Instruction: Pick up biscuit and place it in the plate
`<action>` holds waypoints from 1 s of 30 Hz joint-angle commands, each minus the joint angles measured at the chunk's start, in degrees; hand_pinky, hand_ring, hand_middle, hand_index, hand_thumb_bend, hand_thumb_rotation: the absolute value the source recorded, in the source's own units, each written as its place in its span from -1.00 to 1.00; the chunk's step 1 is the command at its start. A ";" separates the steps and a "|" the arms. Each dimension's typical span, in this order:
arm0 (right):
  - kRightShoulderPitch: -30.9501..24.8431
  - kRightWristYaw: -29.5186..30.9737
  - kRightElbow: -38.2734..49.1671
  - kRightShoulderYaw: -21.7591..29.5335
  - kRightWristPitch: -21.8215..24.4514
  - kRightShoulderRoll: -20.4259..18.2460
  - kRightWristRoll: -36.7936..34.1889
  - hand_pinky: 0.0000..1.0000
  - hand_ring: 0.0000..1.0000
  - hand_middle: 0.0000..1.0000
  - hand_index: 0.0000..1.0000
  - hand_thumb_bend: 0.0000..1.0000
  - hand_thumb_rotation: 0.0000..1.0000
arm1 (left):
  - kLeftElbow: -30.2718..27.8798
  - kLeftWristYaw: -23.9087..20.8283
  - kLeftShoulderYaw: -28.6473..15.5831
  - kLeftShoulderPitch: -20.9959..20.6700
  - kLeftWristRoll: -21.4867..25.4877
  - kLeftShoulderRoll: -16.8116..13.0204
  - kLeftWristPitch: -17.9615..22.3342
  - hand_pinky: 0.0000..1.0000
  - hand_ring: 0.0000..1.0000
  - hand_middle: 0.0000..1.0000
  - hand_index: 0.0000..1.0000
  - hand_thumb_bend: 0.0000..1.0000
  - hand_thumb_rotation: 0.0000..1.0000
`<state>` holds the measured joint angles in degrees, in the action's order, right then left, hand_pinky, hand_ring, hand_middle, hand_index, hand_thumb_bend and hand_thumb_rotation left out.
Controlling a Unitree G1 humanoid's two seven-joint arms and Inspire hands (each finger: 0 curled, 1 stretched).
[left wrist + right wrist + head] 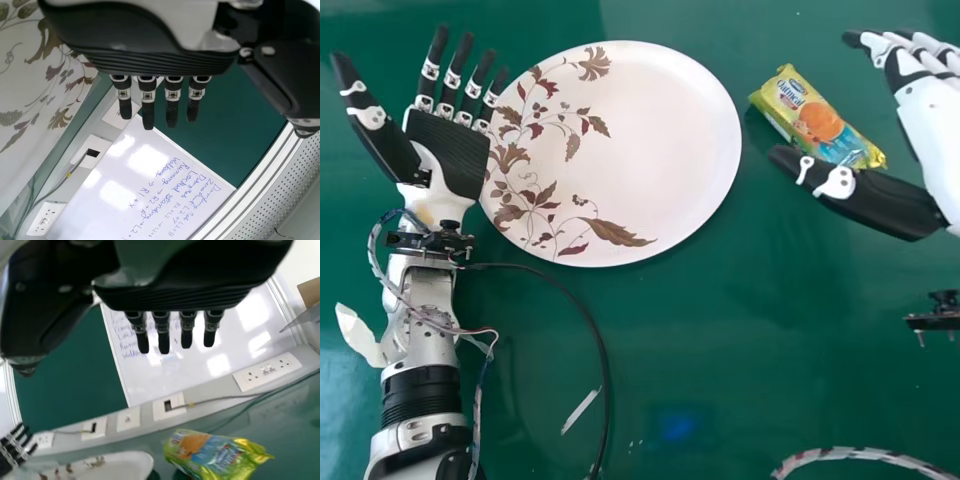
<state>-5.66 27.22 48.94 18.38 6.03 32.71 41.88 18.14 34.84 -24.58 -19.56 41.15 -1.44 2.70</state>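
To the right of the plate, the right robot hand [932, 120] is spread, fingers straight and thumb held apart. The biscuit packet [820, 122] lies just beside the plate's right side, near that thumb. The round white plate [660, 130], patterned with brown leaves, sits on the green counter [690, 350]. At the plate's left edge, the left robot hand [455, 150] is spread too. A black cable [604, 370] curves below the plate in the head view.

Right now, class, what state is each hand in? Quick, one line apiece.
Left hand: open, empty, beside the plate.
Right hand: open, empty, near the biscuit.
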 commanded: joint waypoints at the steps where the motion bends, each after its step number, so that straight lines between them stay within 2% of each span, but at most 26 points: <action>1: 0.35 2.21 1.68 0.33 1.04 1.17 1.35 1.00 1.00 1.00 1.00 1.00 1.00 | 3.87 0.74 -0.42 4.34 0.84 1.75 -0.83 0.80 0.74 0.84 0.89 1.00 0.57; 6: 1.71 5.14 2.12 -0.66 2.36 2.30 5.89 1.00 1.00 1.00 1.00 1.00 1.00 | 4.28 1.22 -0.11 4.20 -0.09 1.30 0.10 0.65 0.66 0.80 0.85 1.00 0.58; 17: 6.90 15.82 3.12 -3.37 4.58 4.47 14.68 1.00 1.00 1.00 1.00 1.00 0.74 | 4.77 2.21 -0.09 3.88 0.95 0.83 -0.73 0.74 0.69 0.81 0.87 1.00 0.60; 25: 10.98 23.30 3.38 -4.08 5.31 5.08 18.75 1.00 1.00 1.00 1.00 1.00 0.73 | 4.02 -0.37 0.25 3.89 -0.40 1.15 -0.63 0.73 0.70 0.83 0.83 1.00 0.52; 30: 12.35 25.07 3.28 -4.24 5.37 4.66 20.51 1.00 1.00 1.00 1.00 1.00 0.72 | 4.19 -0.31 0.32 3.85 -0.21 1.09 -0.64 0.70 0.70 0.82 0.80 1.00 0.48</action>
<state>6.17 51.66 51.10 14.39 11.45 37.48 61.89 18.63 34.65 -24.12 -19.74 40.87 -1.72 3.17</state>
